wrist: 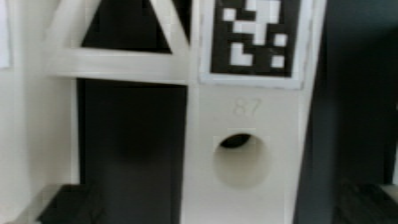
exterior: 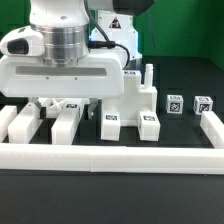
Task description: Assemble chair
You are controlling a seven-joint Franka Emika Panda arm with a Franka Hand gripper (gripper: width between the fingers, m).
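Several white chair pieces (exterior: pixel 128 112) lie on the black table (exterior: pixel 190 128) just behind the border rail (exterior: pixel 110 155), two small tagged blocks (exterior: pixel 173 101) toward its end on the exterior view's right, while the gripper (exterior: pixel 68 102), jaws spread wide, hangs low over the pieces toward the rail's other end.

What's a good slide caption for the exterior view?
Franka gripper hovering low over tagged white chair parts inside the border rail.
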